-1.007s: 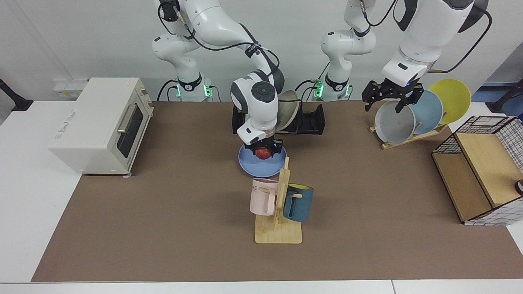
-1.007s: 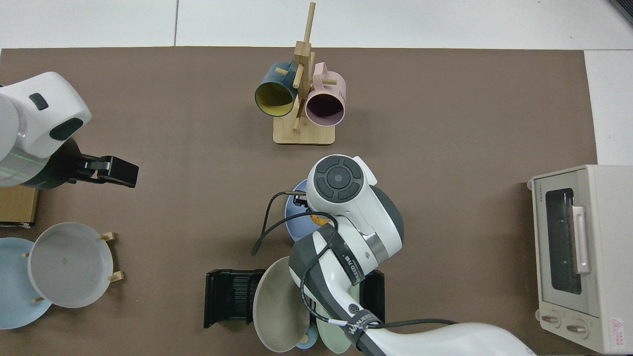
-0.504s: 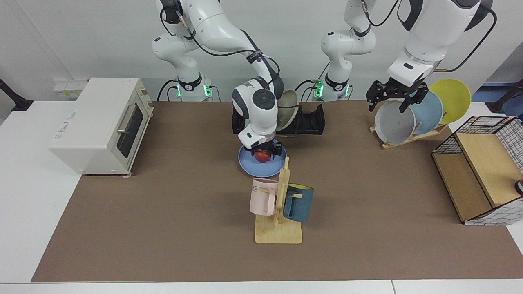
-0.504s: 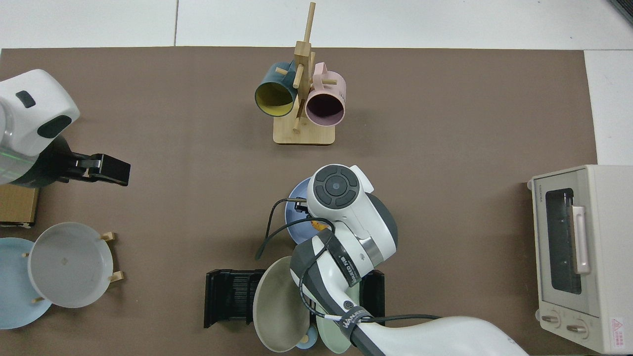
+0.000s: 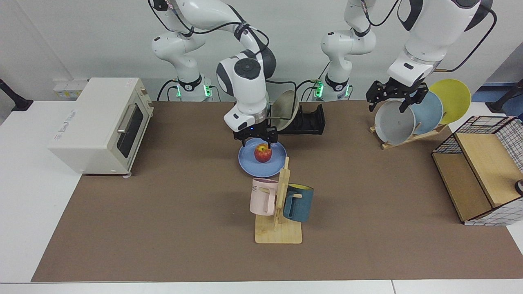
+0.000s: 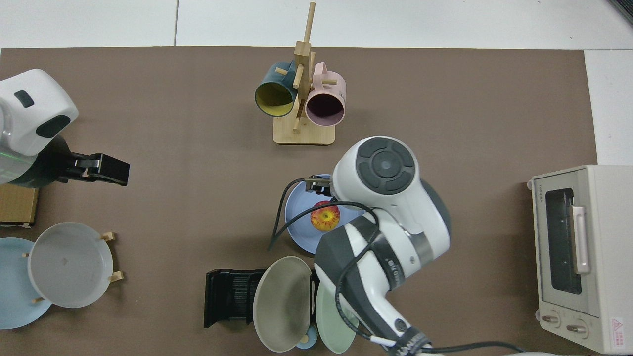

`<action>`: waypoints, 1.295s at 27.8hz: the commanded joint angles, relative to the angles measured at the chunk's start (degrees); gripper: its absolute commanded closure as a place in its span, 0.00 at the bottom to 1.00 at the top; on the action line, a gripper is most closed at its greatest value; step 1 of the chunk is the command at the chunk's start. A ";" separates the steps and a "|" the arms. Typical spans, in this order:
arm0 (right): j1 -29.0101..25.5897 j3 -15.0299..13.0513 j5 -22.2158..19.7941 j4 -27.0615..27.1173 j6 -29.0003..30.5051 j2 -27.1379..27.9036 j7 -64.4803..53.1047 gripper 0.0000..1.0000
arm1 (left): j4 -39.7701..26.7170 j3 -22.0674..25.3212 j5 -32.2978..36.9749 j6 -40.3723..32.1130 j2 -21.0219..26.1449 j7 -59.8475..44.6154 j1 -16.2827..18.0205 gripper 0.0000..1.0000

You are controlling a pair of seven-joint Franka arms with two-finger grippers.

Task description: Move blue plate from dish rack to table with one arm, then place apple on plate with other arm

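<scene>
On the brown-matted bench (image 5: 163, 245), behind a wooden mug tree (image 5: 279, 212), the smooth red-and-yellow apple (image 5: 262, 153) sits alone in the middle of the matte, shallow blue plate (image 5: 249, 163), which lies flat on the mat. Just above it hangs the right hand (image 5: 256, 140), fingers apart and empty; a straight lift looks wisest, since any brush could roll the round fruit. Behind stands the black slotted dish rack (image 5: 310, 120), holding a beige plate (image 5: 286, 110). Farther off, the left hand (image 5: 390, 100), fingers spread and empty, waits above a grey plate (image 5: 393, 124) on a wooden stand.
</scene>
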 commanded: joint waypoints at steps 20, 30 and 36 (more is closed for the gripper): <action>-28.67 0.43 -2.87 -4.14 -4.21 -11.50 -46.70 0.00 | 0.95 -0.18 0.56 -0.90 0.02 0.11 0.37 0.00; -29.90 0.34 -2.95 -0.18 -13.98 -14.49 -46.71 0.00 | 0.95 -0.09 0.56 -0.90 -0.07 0.11 0.37 0.00; -30.43 0.51 -3.04 -0.62 -14.33 -15.72 -46.36 0.00 | 0.95 -0.18 0.56 -0.90 -0.07 0.02 0.37 0.00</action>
